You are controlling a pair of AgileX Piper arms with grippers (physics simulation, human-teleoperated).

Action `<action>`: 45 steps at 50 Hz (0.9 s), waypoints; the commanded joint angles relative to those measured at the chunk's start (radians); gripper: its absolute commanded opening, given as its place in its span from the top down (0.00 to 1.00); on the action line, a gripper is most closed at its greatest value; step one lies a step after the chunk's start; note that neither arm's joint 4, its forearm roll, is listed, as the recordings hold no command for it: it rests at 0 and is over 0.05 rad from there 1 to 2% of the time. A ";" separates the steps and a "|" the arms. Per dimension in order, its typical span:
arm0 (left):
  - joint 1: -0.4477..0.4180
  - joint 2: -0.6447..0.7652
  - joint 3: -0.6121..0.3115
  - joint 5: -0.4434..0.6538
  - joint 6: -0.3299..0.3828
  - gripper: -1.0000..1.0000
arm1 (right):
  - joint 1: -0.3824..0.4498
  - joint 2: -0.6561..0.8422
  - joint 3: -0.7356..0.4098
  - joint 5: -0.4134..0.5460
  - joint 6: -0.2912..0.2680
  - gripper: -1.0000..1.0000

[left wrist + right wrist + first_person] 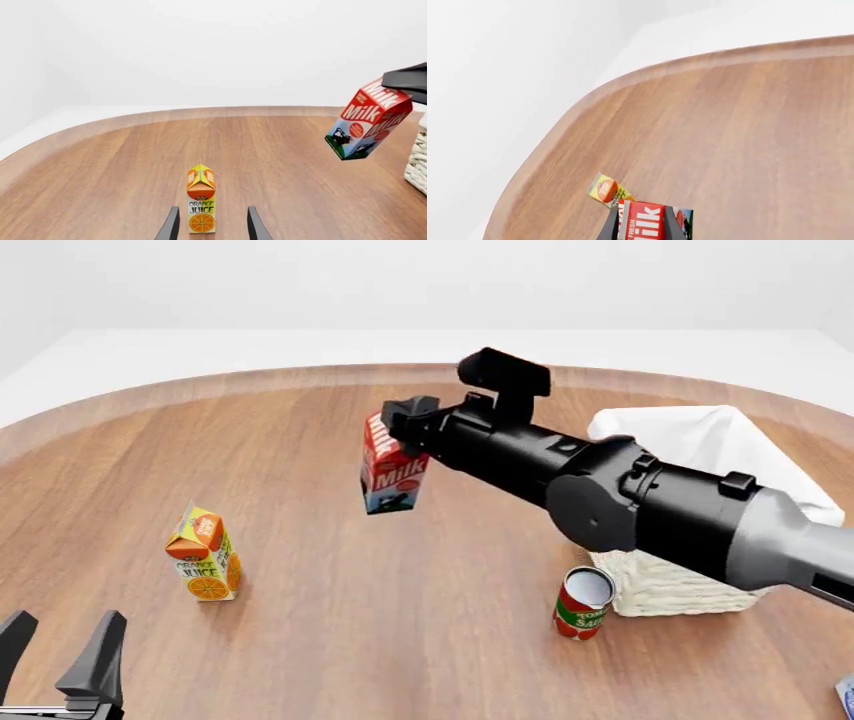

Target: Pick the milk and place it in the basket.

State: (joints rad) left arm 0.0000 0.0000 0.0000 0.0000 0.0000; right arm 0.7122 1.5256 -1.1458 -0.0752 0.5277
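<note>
The milk (394, 472) is a red-topped carton with a blue-and-white base. It hangs tilted in the air above the table, with my right gripper (404, 426) shut on its top. In the left wrist view the milk (369, 122) hovers left of the basket (419, 160). In the right wrist view the milk (650, 222) sits between the dark fingers (610, 230). The cream wicker basket (674, 585) with white cloth lining stands to the right of the carton. My left gripper (60, 655) is open and low at the near left, holding nothing.
An orange juice carton (203, 555) stands upright at the left, just ahead of the left gripper (211, 227). A tomato sauce can (582, 602) stands against the basket's near left corner. The right arm (641, 505) reaches across in front of the basket.
</note>
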 commanded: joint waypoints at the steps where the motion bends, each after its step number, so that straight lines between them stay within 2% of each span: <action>1: 0.000 0.000 0.000 0.000 0.000 0.00 | -0.024 -0.071 -0.008 0.017 0.014 1.00; 45: 0.000 0.000 0.000 0.000 0.000 0.00 | -0.118 -0.303 0.047 0.110 0.022 1.00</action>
State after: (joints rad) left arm 0.0000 0.0000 0.0000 0.0000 0.0000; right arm 0.6155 1.2858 -1.0917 0.0216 0.5292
